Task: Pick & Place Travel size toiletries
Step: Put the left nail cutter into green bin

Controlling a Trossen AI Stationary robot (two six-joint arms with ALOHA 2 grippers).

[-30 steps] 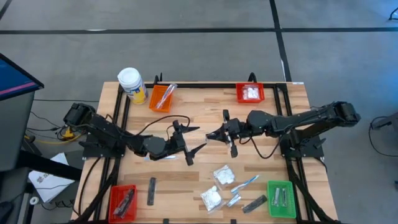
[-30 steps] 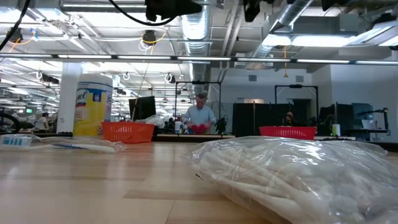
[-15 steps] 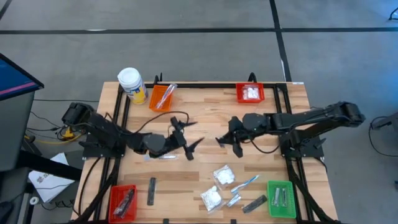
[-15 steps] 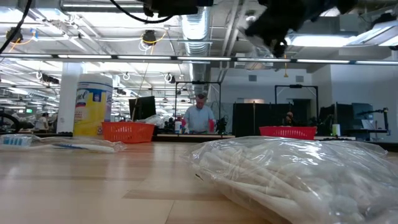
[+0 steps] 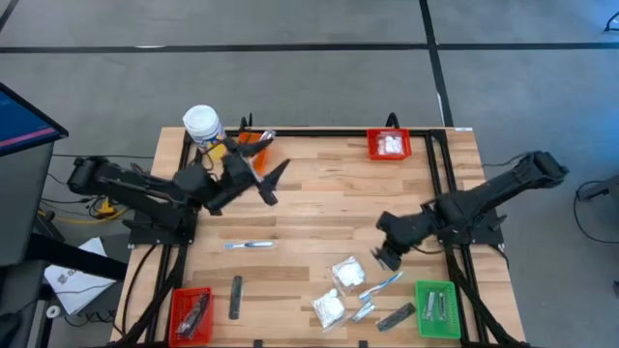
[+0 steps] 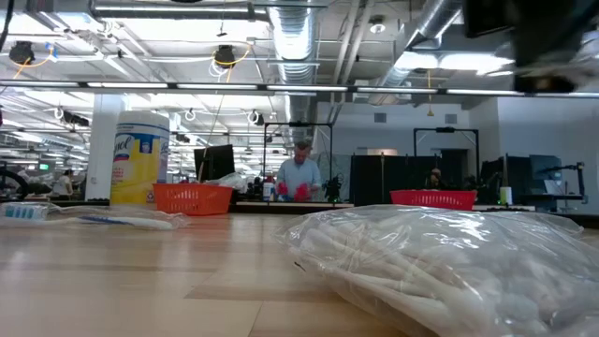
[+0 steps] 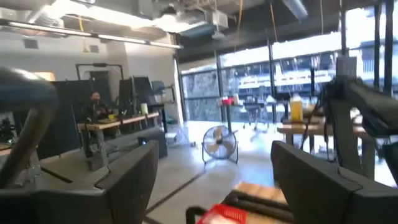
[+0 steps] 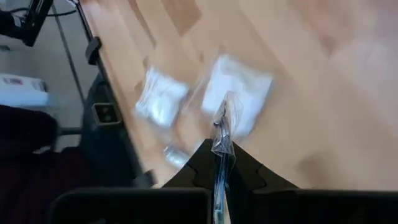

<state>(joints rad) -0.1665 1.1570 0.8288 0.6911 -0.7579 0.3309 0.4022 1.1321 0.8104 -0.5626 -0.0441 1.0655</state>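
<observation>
My right gripper (image 5: 387,255) hangs just left of the green bin, above the table beside two white puffy packets (image 5: 348,271) (image 5: 329,307). It is shut on a small, slim clear-wrapped item (image 8: 220,146). My left gripper (image 5: 275,184) stands open and empty beside the orange bin (image 5: 253,152); its wrist view (image 7: 211,180) looks into the room. A toothbrush (image 5: 250,246) lies flat at centre left, and another lies by the packets. Dark flat bars (image 5: 236,295) (image 5: 395,316) and a silvery sachet (image 5: 363,311) rest near the front edge. My right gripper pinches the wrapped item between its two fingers (image 8: 245,167). The thing lies along the fingers, and its crinkled end (image 8: 222,124) sticks out past the tips. The fingers slant down toward the table. The item is lifted clear, above the white packets.
A yellow jar with a white cap (image 5: 205,130) stands at the far left corner. A red bin (image 5: 389,145) sits at the far right, another red bin (image 5: 191,314) at the near left, a green bin (image 5: 437,309) at the near right. A person works in the room beyond.
My left gripper has risen and swung toward the table's far left, up to the orange bin, staying open. My right gripper has gone from the table's middle toward the near edge, tipping downward and rolling, and stays shut.
</observation>
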